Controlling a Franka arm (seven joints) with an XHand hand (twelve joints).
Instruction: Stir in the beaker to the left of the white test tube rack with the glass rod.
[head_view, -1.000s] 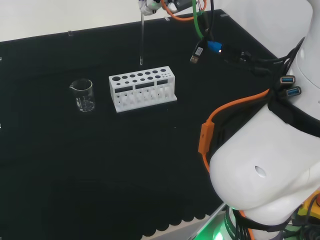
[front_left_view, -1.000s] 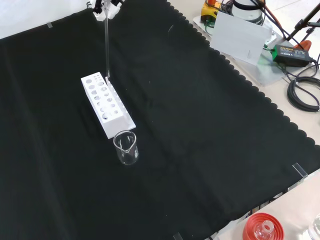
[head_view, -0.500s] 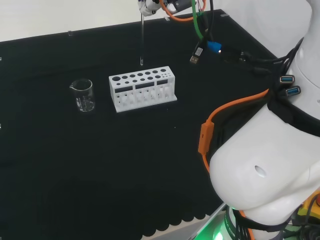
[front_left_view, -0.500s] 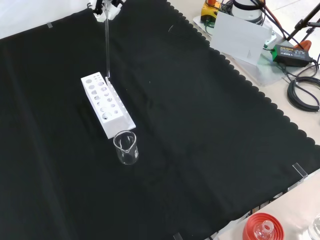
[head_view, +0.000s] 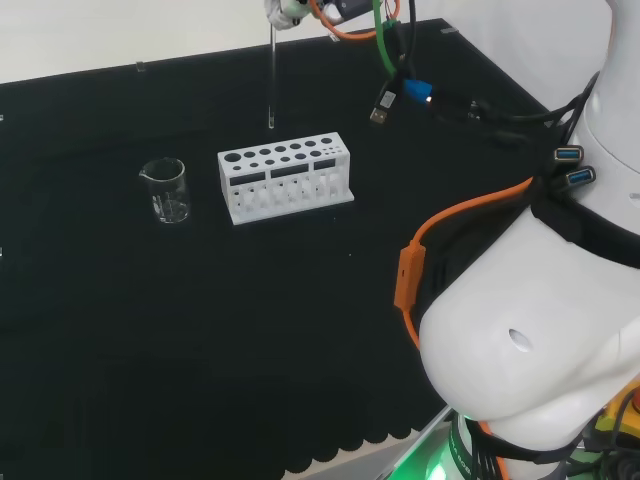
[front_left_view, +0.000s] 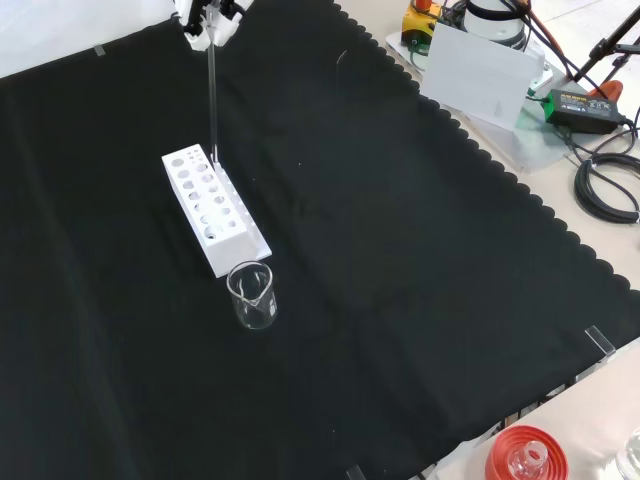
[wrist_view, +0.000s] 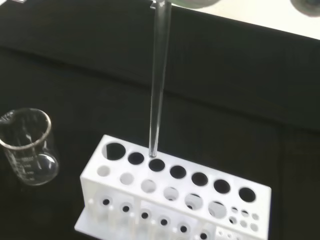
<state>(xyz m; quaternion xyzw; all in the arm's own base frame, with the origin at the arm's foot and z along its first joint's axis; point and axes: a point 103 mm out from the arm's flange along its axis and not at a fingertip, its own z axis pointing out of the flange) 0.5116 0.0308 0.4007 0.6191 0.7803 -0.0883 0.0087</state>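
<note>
A clear glass rod (head_view: 271, 80) hangs upright from the hand (head_view: 286, 10) at the head view's top edge, and the hand is shut on its upper end. The rod's tip hovers just above the back row of the white test tube rack (head_view: 285, 178). In the front view the rod (front_left_view: 212, 100) drops from the hand (front_left_view: 207, 16) to the rack's (front_left_view: 213, 211) far end. A small clear beaker (head_view: 167, 190) stands left of the rack in the head view, apart from it; the same beaker (front_left_view: 252, 296) is nearer than the rack in the front view. The wrist view has the rod (wrist_view: 159, 80) over a rack (wrist_view: 175, 197) hole, with the beaker (wrist_view: 27, 147) beside.
The arm's white links (head_view: 530, 330) stand at the head view's right, with cables (head_view: 400, 60) hanging near the hand. Off the cloth's scalloped edge in the front view lie a red ribbed stand with a flask (front_left_view: 525, 455), a grey board (front_left_view: 485, 70) and a black adapter (front_left_view: 572, 104).
The hand and rod have shifted a little to the left in the head view, toward the beaker's side. Rack and beaker have not moved.
</note>
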